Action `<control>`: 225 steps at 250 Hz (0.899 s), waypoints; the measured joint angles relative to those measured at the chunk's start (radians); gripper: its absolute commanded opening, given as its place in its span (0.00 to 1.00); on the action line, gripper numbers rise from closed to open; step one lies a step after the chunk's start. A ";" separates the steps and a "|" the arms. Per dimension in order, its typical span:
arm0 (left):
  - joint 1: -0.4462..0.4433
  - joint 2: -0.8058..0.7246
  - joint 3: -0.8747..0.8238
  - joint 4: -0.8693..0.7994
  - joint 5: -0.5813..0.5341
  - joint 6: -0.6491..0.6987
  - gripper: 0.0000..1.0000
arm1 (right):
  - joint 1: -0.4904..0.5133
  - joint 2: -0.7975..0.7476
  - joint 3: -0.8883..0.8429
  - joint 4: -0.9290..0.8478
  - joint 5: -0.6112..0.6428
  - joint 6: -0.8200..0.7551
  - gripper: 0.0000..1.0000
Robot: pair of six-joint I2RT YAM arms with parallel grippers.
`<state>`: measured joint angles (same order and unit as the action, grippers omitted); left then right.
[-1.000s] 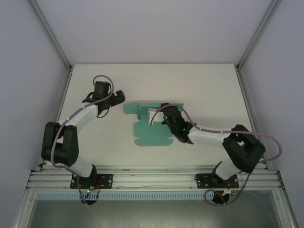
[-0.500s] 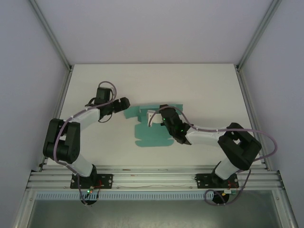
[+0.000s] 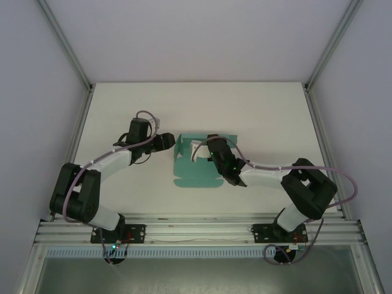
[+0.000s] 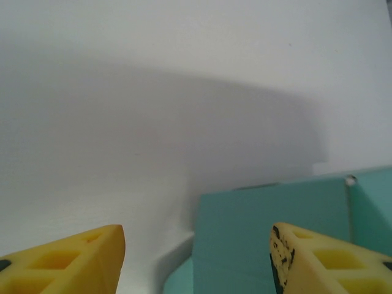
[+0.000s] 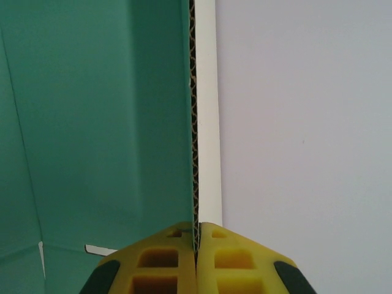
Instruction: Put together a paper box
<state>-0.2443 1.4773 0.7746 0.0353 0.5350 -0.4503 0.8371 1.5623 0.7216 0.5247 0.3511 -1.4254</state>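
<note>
The teal-green paper box lies partly folded at mid-table, its base flat and its back and left flaps raised. My right gripper is shut on the back wall's edge. In the right wrist view the yellow fingers pinch the corrugated edge of the paper box, with my right gripper closed tight. My left gripper sits at the box's left flap. It is open in the left wrist view, left gripper, with the upright teal panel of the paper box standing just beyond its fingers.
The white table is bounded by aluminium frame posts at left and right and a rail along the near edge. Both arms reach in toward the middle, their cables looping above them.
The left arm has swung right to the box's left side. The left flap that lay flat on the table now stands up. The right gripper has kept its hold, barely moving.
</note>
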 measured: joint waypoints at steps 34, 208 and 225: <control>-0.039 -0.001 -0.014 0.016 -0.003 0.000 0.63 | 0.000 0.000 0.000 0.001 0.002 0.013 0.00; -0.113 0.000 -0.195 0.193 -0.080 0.103 0.61 | 0.000 0.000 -0.061 0.044 0.035 -0.014 0.00; -0.124 0.002 -0.196 0.231 -0.080 0.121 0.62 | 0.000 0.000 -0.062 0.044 0.036 -0.019 0.00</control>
<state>-0.3683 1.4796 0.5785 0.2661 0.4553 -0.3298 0.8371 1.5623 0.6598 0.5690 0.3870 -1.4445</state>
